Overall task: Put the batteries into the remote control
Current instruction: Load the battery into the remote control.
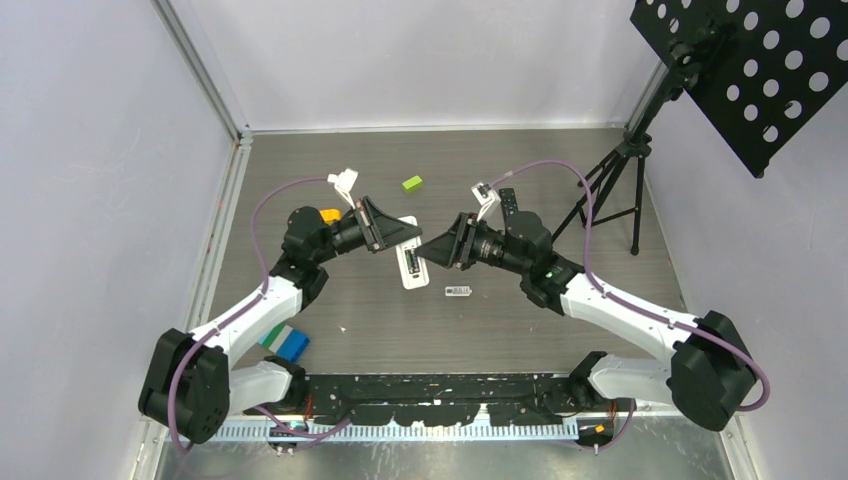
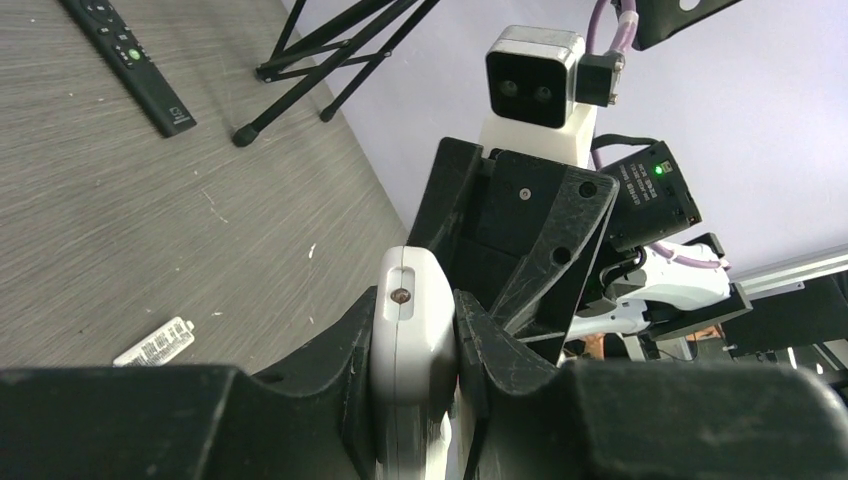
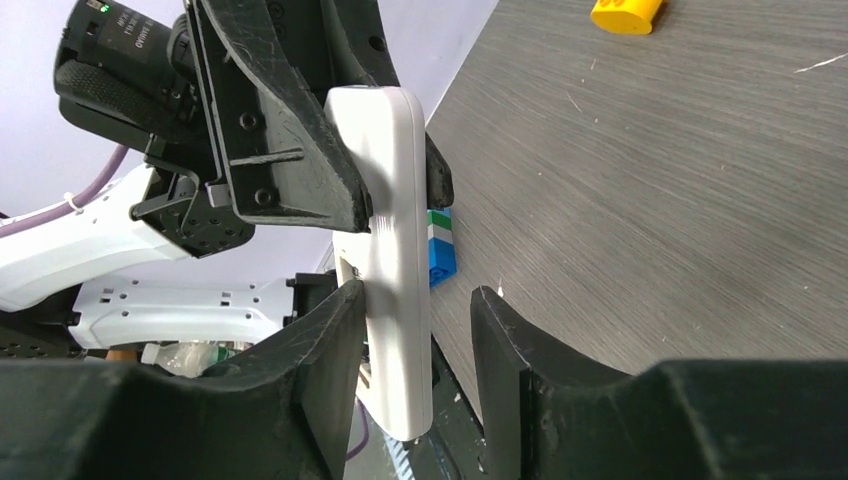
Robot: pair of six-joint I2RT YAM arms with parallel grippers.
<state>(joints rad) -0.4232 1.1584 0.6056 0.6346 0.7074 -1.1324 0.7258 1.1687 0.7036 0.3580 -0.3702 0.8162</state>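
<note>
Above mid-table — left gripper point(image 2: 415, 325) clamping white remote point(image 3: 385, 200).
Around it, right gripper point(image 3: 415, 330) gaping; shell likely rigid, slick — gripping long edges advised.

A black tripod stand point(image 1: 633, 150) rises from the tabletop point(image 1: 380, 330). A green block point(image 1: 412, 183) lies well left of it. A blue-green block point(image 1: 287, 342) sits farther left.
</note>
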